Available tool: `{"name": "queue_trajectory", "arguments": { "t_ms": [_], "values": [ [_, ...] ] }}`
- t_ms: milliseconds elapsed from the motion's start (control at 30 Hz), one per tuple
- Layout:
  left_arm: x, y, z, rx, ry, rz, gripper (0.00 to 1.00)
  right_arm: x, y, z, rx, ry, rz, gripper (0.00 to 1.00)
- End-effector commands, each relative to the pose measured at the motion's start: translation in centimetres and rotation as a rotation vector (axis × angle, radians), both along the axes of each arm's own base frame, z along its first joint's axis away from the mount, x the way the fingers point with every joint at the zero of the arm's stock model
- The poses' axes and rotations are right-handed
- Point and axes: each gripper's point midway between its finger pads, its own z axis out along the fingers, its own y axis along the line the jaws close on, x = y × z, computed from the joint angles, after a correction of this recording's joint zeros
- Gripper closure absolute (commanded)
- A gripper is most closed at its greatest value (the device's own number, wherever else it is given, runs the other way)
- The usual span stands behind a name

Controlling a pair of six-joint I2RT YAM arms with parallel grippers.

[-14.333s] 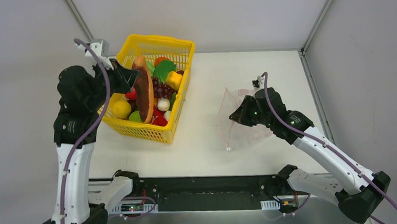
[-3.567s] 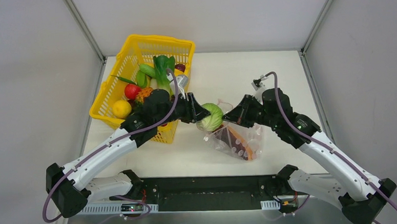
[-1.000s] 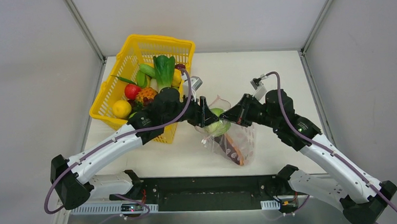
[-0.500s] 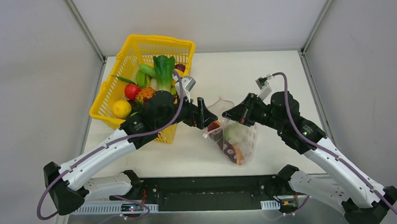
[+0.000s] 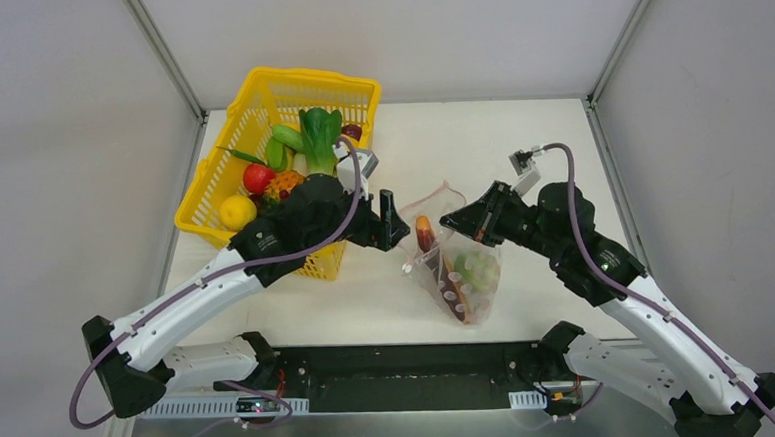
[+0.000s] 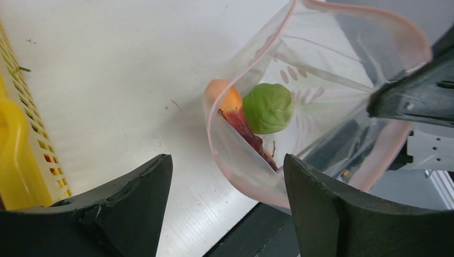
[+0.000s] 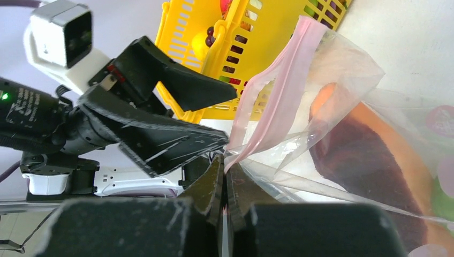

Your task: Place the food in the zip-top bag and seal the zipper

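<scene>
The clear zip-top bag [image 5: 459, 275] hangs with its mouth open towards the left. My right gripper [image 5: 451, 218] is shut on the pink zipper [image 7: 278, 91] at the mouth's edge. Inside the bag lie a round green leafy food [image 6: 267, 107] and a long orange-brown piece [image 6: 231, 99]. My left gripper [image 5: 392, 223] stands open and empty just left of the bag mouth, level with its near rim [image 6: 210, 128]. More food fills the basket: leafy greens [image 5: 319, 132], a lemon [image 5: 236, 212] and a red piece [image 5: 255, 177].
The yellow mesh basket [image 5: 257, 95] stands at the back left, under my left arm's wrist. Grey walls close in the white table [image 5: 519, 131] on both sides. The black base rail [image 5: 401, 363] runs along the near edge.
The green leafy food left my left gripper and dropped down inside the bag. The left gripper opened and drew back to the left. My right gripper shifted right, still holding the bag.
</scene>
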Motion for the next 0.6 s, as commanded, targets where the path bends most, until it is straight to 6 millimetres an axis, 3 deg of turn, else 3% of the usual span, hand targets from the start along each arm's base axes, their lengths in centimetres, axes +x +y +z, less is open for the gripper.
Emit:
{"name": "queue_trajectory", "arguments": {
  "t_ms": [0,133,267,367,567],
  "values": [
    [0.2,-0.7,-1.2,0.092,0.047,-0.024,0.26,0.0,0.0,1.5,0.038,-0.063,0.001,1.00],
    [0.3,-1.8,-2.2,0.090,0.080,-0.043,0.36,-0.3,0.3,1.4,0.042,-0.056,0.025,1.00],
    [0.6,-2.5,-1.8,0.051,0.075,-0.046,0.61,-0.6,0.4,1.4,0.038,-0.050,0.044,1.00],
    [0.8,-2.4,-1.3,0.038,0.057,-0.038,0.70,-0.7,0.4,1.3,0.033,-0.048,0.047,0.99],
    [0.8,-2.3,-0.7,0.016,0.043,-0.033,1.00,-0.6,0.3,1.2,0.019,-0.052,0.045,0.99]
  ]
}}
